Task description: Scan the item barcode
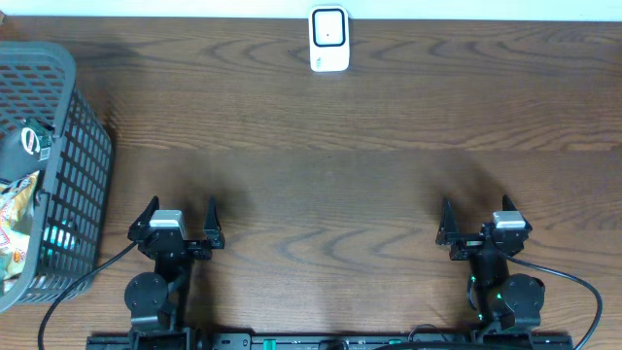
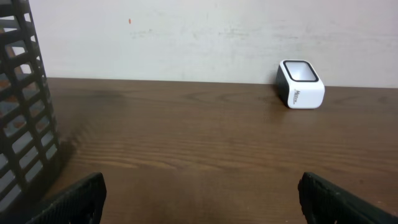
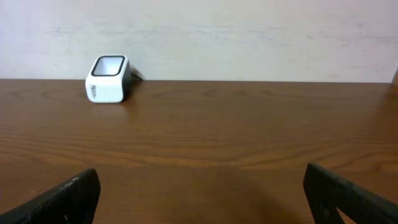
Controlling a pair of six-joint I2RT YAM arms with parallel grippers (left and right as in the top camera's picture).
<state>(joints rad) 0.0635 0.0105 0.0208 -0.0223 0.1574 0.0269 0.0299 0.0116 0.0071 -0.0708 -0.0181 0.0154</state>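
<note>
A white barcode scanner (image 1: 329, 39) with a dark-rimmed pale window stands at the table's far edge; it also shows in the left wrist view (image 2: 301, 84) and the right wrist view (image 3: 108, 79). Packaged items (image 1: 21, 194) lie inside the black mesh basket (image 1: 83, 156) at the far left; their barcodes cannot be made out. My left gripper (image 1: 181, 210) hovers near the front edge, open and empty, just right of the basket. My right gripper (image 1: 480, 212) hovers at the front right, likewise open with nothing between its fingers.
The basket's wall (image 2: 22, 106) rises close on the left of the left gripper. Bare brown wood table (image 1: 330, 194) stretches between both grippers and the scanner. A pale wall backs the table.
</note>
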